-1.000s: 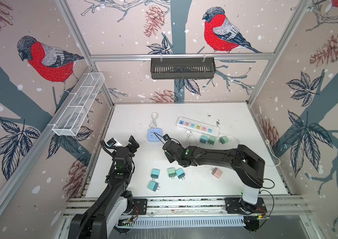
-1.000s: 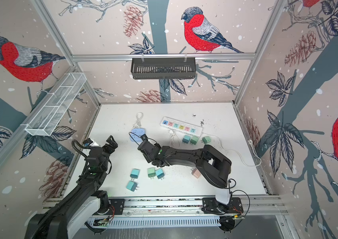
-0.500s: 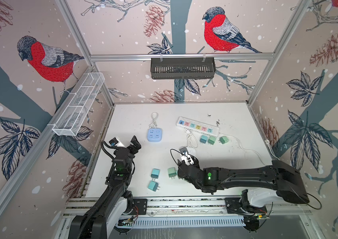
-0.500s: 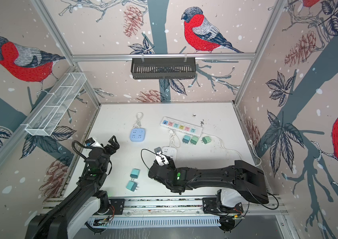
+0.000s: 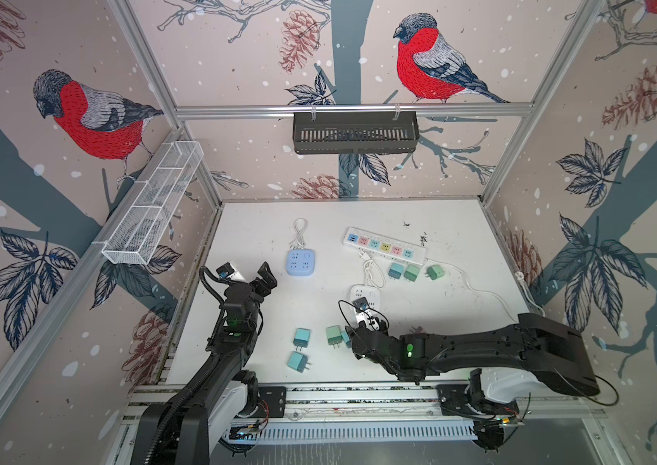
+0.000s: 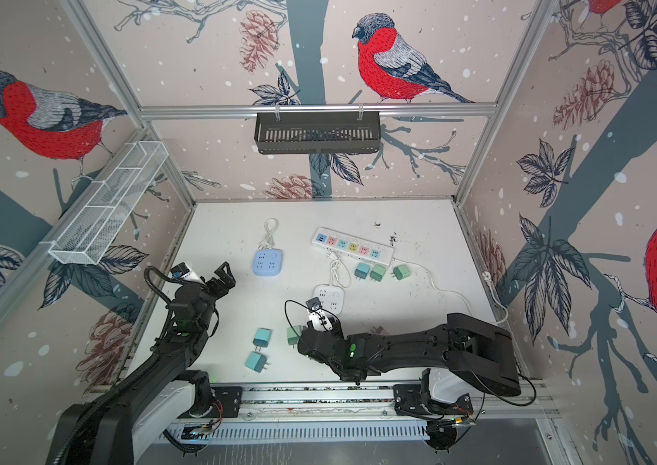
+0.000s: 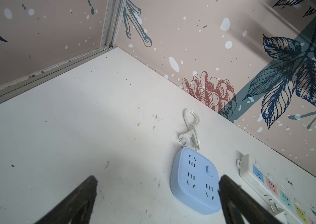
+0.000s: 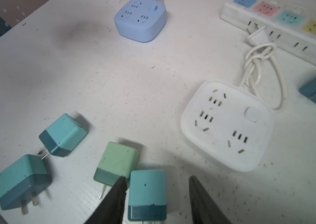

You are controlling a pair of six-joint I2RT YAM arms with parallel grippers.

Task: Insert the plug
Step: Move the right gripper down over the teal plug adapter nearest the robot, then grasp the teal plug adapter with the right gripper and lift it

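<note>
In the right wrist view a teal plug (image 8: 147,188) lies flat on the table between the jaws of my right gripper (image 8: 157,177), which is open. One finger stands close against the plug's side, the other well clear of it. A green plug (image 8: 117,163) lies right beside it. The white square socket (image 8: 226,126) sits just beyond; in a top view it is the white square socket (image 5: 367,296) ahead of the right wrist. My left gripper (image 7: 158,176) is open and empty above bare table, near the blue square socket (image 7: 195,180). In a top view the left gripper (image 5: 263,279) hangs left of that blue socket (image 5: 301,262).
Two more teal plugs (image 5: 301,337) (image 5: 297,361) lie at the front left of the right gripper. A long power strip (image 5: 385,246) with coloured outlets lies at the back, three plugs (image 5: 412,273) in front of it. Its white cable (image 5: 479,292) trails right. Walls close in on three sides.
My right arm has pulled back from beside the blue socket to the front, low over the plugs by the white socket, its jaws widening slightly. The left arm has barely moved.
</note>
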